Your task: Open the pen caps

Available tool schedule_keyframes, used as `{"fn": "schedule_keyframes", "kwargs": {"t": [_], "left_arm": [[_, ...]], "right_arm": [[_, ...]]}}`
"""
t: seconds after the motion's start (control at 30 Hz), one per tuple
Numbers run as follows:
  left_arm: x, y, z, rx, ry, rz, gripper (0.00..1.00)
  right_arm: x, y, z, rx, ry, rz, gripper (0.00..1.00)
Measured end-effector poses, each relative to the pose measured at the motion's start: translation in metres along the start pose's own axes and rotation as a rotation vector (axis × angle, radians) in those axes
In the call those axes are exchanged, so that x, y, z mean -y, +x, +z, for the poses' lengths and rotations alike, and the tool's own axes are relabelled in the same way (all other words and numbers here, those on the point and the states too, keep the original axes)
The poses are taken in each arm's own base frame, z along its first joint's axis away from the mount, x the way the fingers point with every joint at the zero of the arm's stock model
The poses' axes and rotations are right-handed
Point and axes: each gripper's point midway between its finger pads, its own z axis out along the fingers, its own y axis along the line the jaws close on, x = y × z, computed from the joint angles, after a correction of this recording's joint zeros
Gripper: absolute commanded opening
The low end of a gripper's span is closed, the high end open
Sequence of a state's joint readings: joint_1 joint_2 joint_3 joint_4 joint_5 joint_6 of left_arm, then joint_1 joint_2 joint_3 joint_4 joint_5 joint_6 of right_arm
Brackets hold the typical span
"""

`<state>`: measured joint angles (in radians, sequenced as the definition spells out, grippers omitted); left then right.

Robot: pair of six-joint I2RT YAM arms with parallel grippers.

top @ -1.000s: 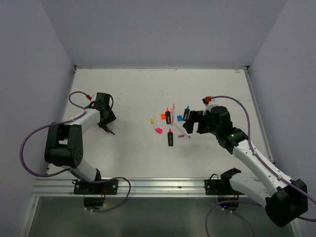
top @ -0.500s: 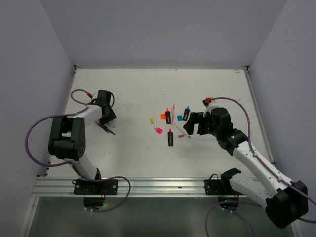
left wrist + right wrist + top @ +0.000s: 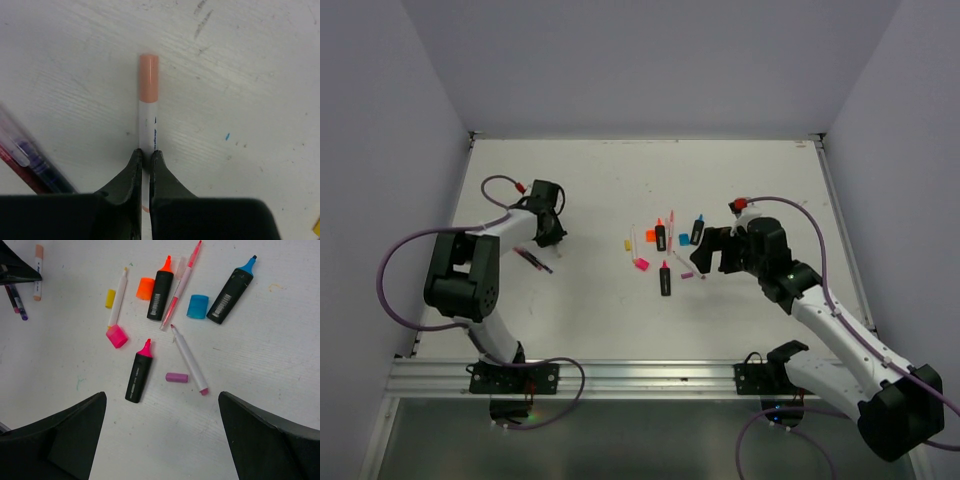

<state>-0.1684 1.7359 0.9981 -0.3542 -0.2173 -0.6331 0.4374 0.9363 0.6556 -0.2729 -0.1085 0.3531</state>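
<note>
My left gripper (image 3: pixel 146 152) is shut on the barrel of a thin white pen (image 3: pixel 148 122). The pen's peach cap (image 3: pixel 149 77) is still on and points away from the jaws. From above, the left gripper (image 3: pixel 548 224) is at the table's left. My right gripper (image 3: pixel 161 395) stands open above the pile, holding nothing. Loose pen caps lie there: orange (image 3: pixel 145 288), blue (image 3: pixel 197 306), pink (image 3: pixel 117 336), yellow (image 3: pixel 110 298) and mauve (image 3: pixel 176 377). Among them lie three uncapped black highlighters, tipped orange (image 3: pixel 160 292), blue (image 3: pixel 230 290) and pink (image 3: pixel 139 372).
A dark purple pen (image 3: pixel 30 165) with a clear cap lies just left of my left fingers, also visible from above (image 3: pixel 533 260). Three thin uncapped pens lie in the pile: white (image 3: pixel 118 299), pink (image 3: pixel 181 282) and white with a pink end (image 3: pixel 189 359).
The left gripper has moved up and right, away from the dark pen, and has shut on the white pen. The right arm has stayed still.
</note>
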Motion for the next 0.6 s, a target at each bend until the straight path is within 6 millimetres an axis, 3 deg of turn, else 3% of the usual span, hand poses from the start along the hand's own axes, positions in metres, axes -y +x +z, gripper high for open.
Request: {"fn": "schedule_keyframes", "kwargs": {"t": [0.13, 0.27, 0.37, 0.6], "left_arm": [[0.019, 0.015, -0.009, -0.027, 0.067, 0.038, 0.00], [0.042, 0.034, -0.030, -0.050, 0.170, 0.062, 0.00], [0.071, 0.033, -0.061, -0.017, 0.321, 0.045, 0.00], [0.128, 0.009, -0.148, 0.130, 0.687, -0.022, 0.00]], "right_arm": [[-0.007, 0.001, 0.003, -0.013, -0.042, 0.001, 0.98], [-0.025, -0.005, 0.007, -0.003, -0.126, 0.032, 0.98], [-0.045, -0.012, 0.010, 0.020, -0.202, 0.052, 0.98], [-0.102, -0.007, 0.020, -0.004, -0.371, 0.041, 0.98]]}}
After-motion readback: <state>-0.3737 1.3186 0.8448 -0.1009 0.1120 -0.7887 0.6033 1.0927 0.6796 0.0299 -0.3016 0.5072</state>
